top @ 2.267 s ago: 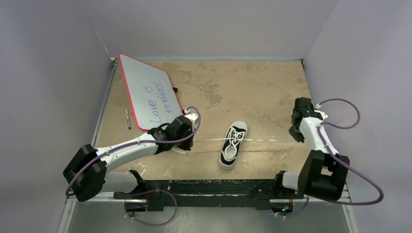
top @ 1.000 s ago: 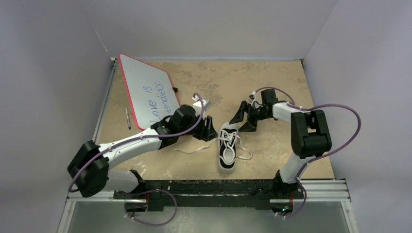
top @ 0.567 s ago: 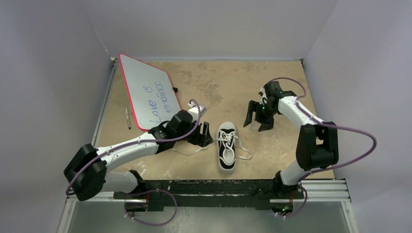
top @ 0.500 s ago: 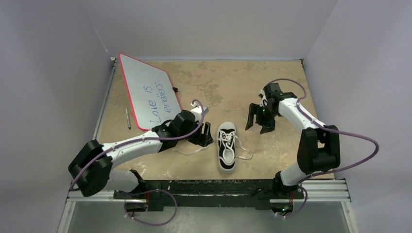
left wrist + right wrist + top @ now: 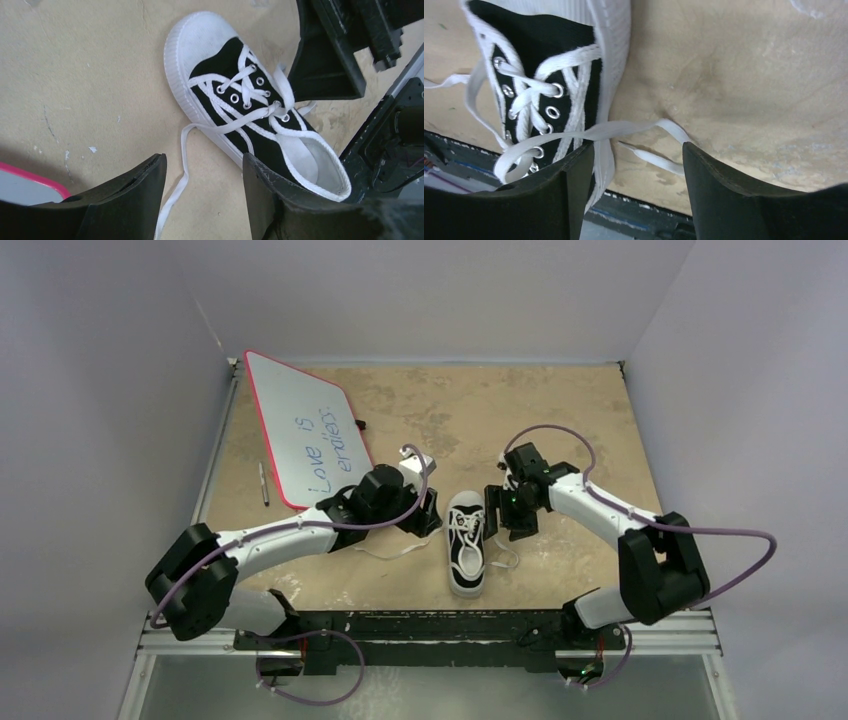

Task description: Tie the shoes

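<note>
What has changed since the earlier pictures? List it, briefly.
Both arms swung inward: the right claw came from the right edge of the table to the right side of the sneaker, and the left claw moved close to its left side. Both stand open. The laces, stretched taut sideways before, now lie slack. The sneaker turned from tilted to nearly straight. The whiteboard and pen stayed put.

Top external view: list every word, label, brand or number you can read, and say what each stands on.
"Love is": blue handwriting, first line on the whiteboard.
"endless": second line on the same board. The letters are blurred, so this reading is uncertain.
On the sneaker, no brand or label shows in any view.
On the pen beside the board, any print is too small to read.
</note>
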`<state>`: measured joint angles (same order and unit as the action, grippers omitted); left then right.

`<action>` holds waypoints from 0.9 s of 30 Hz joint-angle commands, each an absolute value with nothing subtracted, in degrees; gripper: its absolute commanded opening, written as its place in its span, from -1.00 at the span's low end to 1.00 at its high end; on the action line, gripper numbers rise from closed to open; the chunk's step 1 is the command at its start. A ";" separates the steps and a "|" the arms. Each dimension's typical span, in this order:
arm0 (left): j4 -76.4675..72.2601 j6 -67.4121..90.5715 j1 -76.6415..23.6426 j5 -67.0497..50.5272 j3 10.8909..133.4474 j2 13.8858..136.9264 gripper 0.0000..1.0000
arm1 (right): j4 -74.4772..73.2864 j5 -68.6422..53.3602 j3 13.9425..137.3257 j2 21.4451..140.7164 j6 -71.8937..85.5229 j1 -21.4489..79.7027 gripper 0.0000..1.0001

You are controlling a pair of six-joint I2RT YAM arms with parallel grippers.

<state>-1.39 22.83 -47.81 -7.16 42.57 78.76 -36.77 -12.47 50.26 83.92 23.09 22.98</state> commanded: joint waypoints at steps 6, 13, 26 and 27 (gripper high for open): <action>-5.06 25.03 -48.64 2.11 40.56 78.66 0.04 | -15.90 -5.20 40.88 77.80 26.84 27.00 0.10; -3.77 26.76 -52.86 7.16 39.98 82.85 0.05 | -12.27 -3.53 38.70 78.84 24.86 27.14 -0.05; -0.96 27.80 -55.85 13.80 42.24 91.71 0.05 | -11.71 -6.91 37.69 75.56 26.22 27.07 -1.00; -0.26 28.19 -56.27 14.80 42.58 92.02 0.03 | -12.37 -6.51 37.81 75.39 26.45 27.09 -1.00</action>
